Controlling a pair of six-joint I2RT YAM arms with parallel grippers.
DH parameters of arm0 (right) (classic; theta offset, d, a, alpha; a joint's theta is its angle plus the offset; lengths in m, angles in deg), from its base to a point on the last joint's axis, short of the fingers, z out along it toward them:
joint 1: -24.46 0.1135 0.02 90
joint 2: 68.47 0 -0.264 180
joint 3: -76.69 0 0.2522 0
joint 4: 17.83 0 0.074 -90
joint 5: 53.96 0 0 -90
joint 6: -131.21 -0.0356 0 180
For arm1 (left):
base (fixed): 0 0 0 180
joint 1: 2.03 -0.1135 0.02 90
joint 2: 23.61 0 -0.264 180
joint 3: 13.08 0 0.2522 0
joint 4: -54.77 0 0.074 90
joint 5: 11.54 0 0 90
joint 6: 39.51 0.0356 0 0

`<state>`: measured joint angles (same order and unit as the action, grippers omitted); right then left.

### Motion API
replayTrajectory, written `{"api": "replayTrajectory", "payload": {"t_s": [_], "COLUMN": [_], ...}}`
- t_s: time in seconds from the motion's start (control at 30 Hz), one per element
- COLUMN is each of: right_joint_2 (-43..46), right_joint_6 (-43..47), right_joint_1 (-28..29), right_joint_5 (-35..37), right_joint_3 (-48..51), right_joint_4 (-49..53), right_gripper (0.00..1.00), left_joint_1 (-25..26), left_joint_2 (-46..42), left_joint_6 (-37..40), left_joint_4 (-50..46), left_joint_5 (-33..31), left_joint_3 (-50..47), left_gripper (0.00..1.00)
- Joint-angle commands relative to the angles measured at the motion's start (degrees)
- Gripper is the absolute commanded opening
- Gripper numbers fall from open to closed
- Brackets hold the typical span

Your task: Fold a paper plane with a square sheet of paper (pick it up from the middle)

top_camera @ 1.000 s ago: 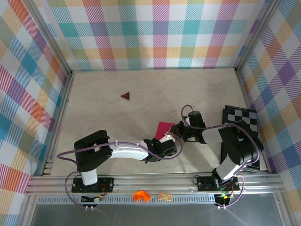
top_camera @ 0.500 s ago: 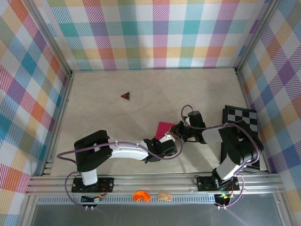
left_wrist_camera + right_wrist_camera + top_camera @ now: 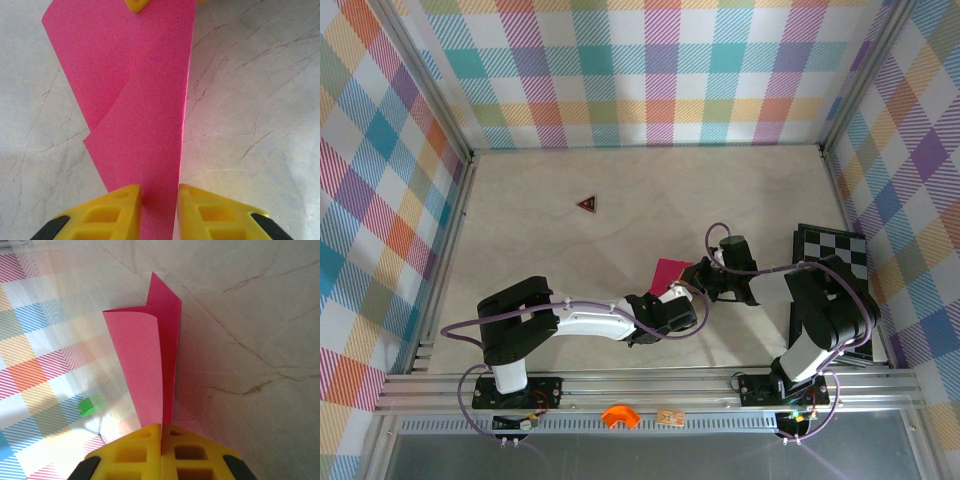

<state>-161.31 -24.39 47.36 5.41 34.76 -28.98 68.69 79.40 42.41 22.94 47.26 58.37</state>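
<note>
I'm seeing the pink paper folded over itself, its layers overlapping along a slanted flap, right of the table's middle, toward the near edge.

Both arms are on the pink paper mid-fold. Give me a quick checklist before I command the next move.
1. Grip of the right gripper on the square sheet of paper: ok, shut on it.
2. Sheet between the fingers of the left gripper: ok; firm pinch: cannot tell.
3. Folded layers flush: not ok, a corner pokes past the front flap in the right wrist view.
4. Red triangle and checkerboard apart from the sheet: ok.
5. Sheet lifted off the table: cannot tell.
</note>
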Motion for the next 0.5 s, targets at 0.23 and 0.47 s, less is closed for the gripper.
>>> {"api": "replayTrajectory", "payload": {"t_s": [0.23,0.47], "right_joint_2": [0.28,0.52], "right_joint_6": [-0.31,-0.18], "right_joint_1": [-0.04,-0.05], "right_joint_5": [-0.61,-0.54], "right_joint_3": [0.65,0.74], "right_joint_4": [-1.55,-1.34], "right_gripper": [0.01,0.02], "left_joint_1": [-0.49,-1.02], "left_joint_2": [0.35,-0.11], "left_joint_6": [-0.01,-0.34], "left_joint_4": [-1.51,-1.27], "left_joint_5": [-1.53,-1.08], "left_joint_3": [1.14,0.51], "left_gripper": [0.16,0.06]}}
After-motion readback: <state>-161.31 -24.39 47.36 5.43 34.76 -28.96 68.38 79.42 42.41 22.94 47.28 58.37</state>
